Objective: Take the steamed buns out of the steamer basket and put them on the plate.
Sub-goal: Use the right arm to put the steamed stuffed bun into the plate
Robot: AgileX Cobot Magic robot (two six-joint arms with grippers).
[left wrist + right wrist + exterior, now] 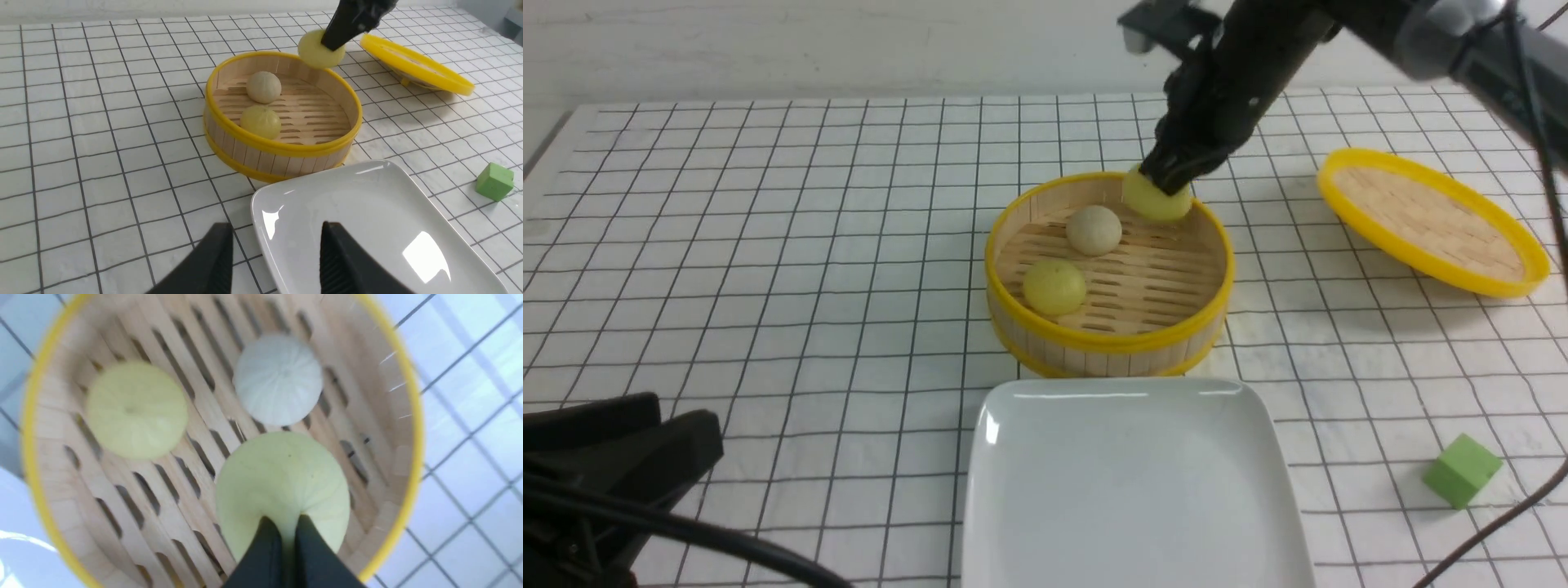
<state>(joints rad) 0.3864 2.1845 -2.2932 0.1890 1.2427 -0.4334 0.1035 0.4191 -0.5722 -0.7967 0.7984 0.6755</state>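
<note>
Right tool (1166, 183) is pinched almost fully closed on the top of one pale yellow bun (1158, 202), squeezing a fold of it so the top looks puckered. That held bun hangs at about rim height over the far side of the basket (1111, 343), up off the slatted floor. Two more sit on the floor, apart from each other. The grey bun (1094, 229) is greyish-beige with fine pleats running to a centre dimple, and it's nearer the far wall. The second yellow bun (1054, 287) is toward the near left. The glossy white plate (1135, 506) sits just in front of the basket. Left tool (274, 245) hovers by the plate's edge, jaws wide apart, holding nothing. The lid (1429, 219) lies tilted on the desk (768, 245) off to the right, and a green cube (1462, 469) is right of the plate.
</note>
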